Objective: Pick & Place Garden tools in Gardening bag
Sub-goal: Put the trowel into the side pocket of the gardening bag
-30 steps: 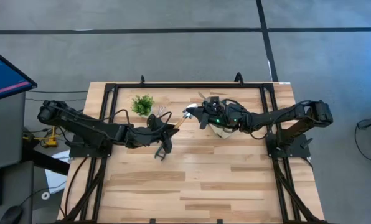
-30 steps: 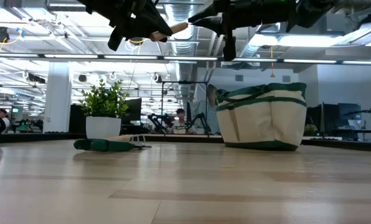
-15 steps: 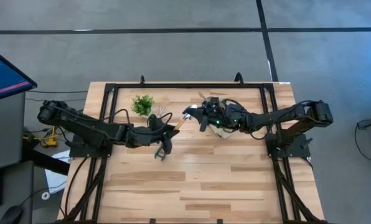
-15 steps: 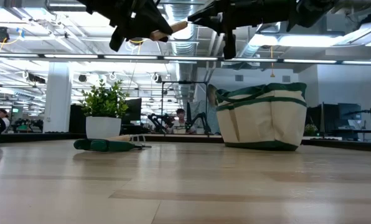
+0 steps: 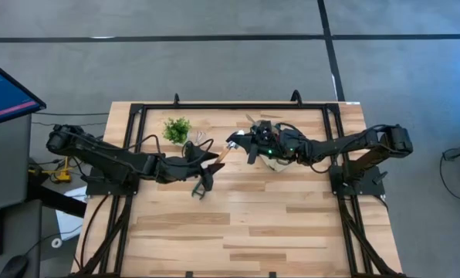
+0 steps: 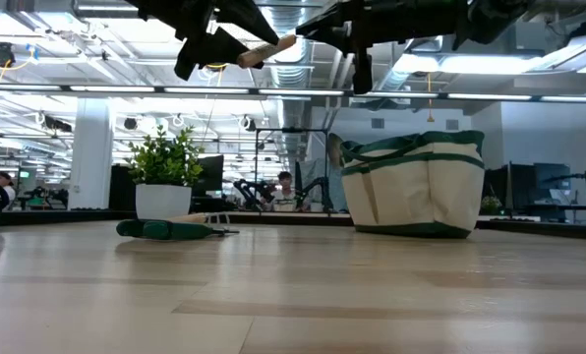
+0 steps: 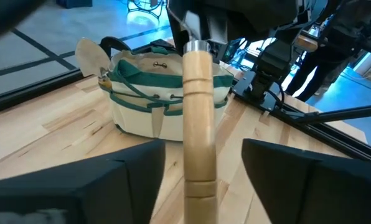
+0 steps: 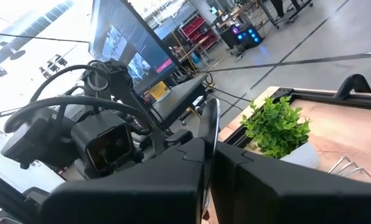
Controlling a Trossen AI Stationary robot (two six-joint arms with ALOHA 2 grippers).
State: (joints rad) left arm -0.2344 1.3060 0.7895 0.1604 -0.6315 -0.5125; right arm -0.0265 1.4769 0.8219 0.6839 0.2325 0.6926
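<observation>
Beside gardening bag [image 6: 413, 187]: right gripper [image 5: 234, 140] clamps trowel [image 7: 197, 130] blade; left gripper [image 5: 211, 162] fingers spread, handle between.

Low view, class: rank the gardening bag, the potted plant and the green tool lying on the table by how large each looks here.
1. gardening bag, clearly largest.
2. potted plant.
3. green tool, low and flat.
The plant and tool are close: the tool looks about as wide but much shorter. Differing distance from the camera makes true sizes unsure.

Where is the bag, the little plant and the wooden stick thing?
gardening bag [image 6: 411, 187], low view, on its cream front panel.
potted plant [image 6: 163, 157], low view, on its green leaves.
wooden tool handle [image 7: 198, 118], left wrist view, on the middle of the handle.
</observation>
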